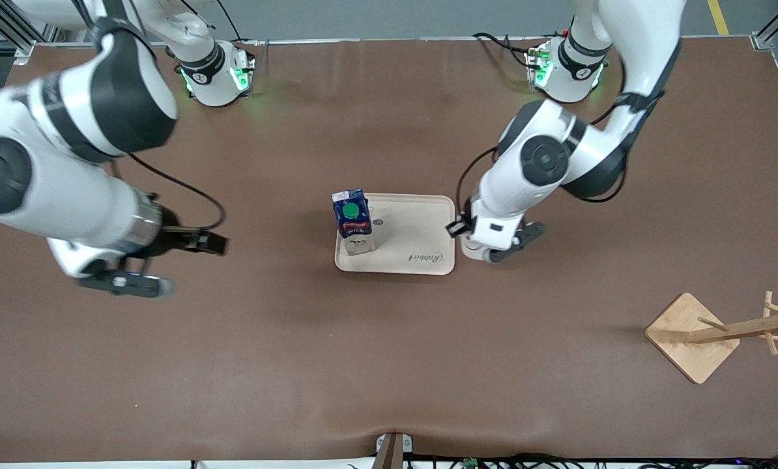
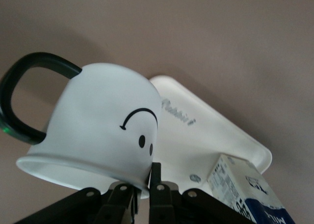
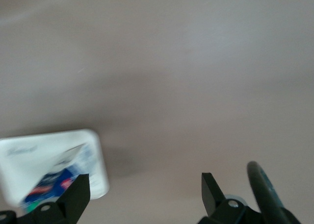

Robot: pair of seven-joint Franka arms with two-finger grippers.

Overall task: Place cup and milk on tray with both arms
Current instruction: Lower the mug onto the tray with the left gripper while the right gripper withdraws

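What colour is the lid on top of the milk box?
Green. The milk has a round green cap, clearest in the front view.

Milk (image 1: 353,220) upright on tray (image 1: 421,238); left pincer (image 1: 493,251) beside tray, cup apparently hidden.

brown table (image 1: 389,365), wooden rack (image 1: 708,332), perhaps grey floor (image 1: 389,16)

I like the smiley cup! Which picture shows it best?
The left wrist view: the cup is large there, smiley and black handle clear, pinched at its rim by the left gripper. In the front view the arm hides it; the right wrist view misses it.
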